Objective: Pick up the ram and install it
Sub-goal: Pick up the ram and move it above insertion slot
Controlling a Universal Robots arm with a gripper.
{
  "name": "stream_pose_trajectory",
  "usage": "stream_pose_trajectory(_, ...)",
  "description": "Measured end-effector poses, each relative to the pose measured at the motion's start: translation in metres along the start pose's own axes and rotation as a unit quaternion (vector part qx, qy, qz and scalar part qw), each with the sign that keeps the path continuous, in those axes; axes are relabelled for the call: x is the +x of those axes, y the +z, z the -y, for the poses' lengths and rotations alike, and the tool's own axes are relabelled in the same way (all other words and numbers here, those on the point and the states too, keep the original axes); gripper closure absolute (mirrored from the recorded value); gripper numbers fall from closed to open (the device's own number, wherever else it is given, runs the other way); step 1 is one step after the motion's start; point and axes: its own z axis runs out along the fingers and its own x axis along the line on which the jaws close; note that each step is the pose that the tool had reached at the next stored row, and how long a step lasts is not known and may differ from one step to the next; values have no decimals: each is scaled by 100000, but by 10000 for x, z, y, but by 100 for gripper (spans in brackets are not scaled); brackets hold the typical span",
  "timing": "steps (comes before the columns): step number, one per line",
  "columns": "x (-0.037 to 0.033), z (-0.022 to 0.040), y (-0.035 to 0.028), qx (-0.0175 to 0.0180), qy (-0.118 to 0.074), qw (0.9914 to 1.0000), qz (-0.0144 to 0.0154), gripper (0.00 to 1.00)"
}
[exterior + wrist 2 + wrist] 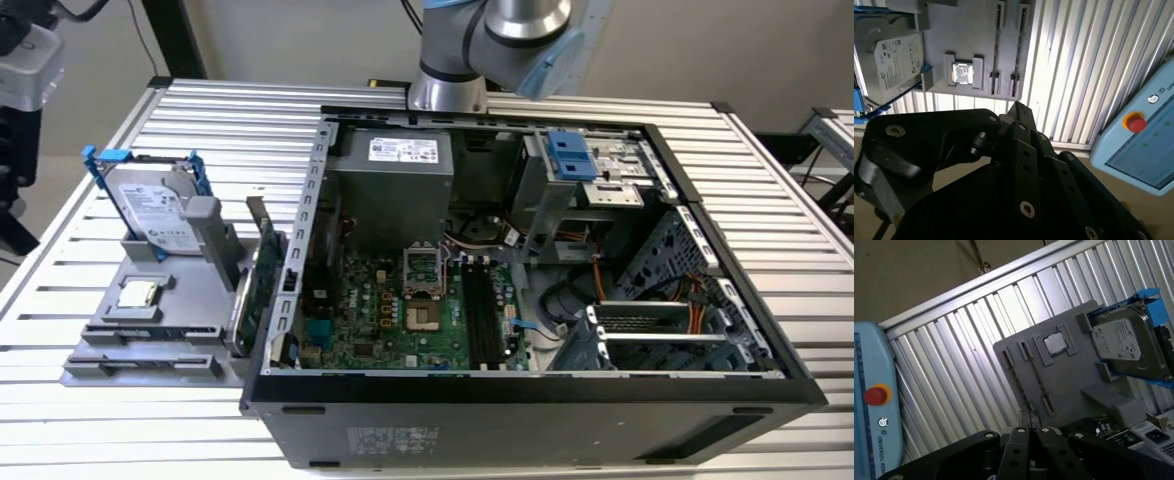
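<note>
Computer case [534, 405]: open-topped. You get a clear drop to its black slots [483, 315], hemmed by power supply [394, 190] and drive cage [667, 335]. Outside its wall, an upright hard drive [150, 210] and expansion card [264, 270] crowd the holder [147, 345].

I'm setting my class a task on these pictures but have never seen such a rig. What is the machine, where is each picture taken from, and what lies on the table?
The machine is one robot arm, seen from a separate camera in the exterior view. Below it, a slatted metal table bears an open computer case with its motherboard exposed. On the exterior view's left stands a grey holder with a hard drive in a blue frame and a square processor chip. Both wrist views come from cameras on the arm and look past its gripper at that holder. Whether it grips anything is unclear.
</note>
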Motion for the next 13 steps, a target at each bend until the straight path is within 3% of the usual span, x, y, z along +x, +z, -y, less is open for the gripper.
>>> stream_pose_trajectory(2,0,1,4,257,-1569,99987,138,100)
stream_pose_trajectory(6,0,-1,11,162,-5162,99866,158,100)
stream_pose_trajectory(9,0,0,14,100,-7888,99688,176,100)
stream_pose_trajectory(13,1,0,18,28,-11225,99368,205,100)
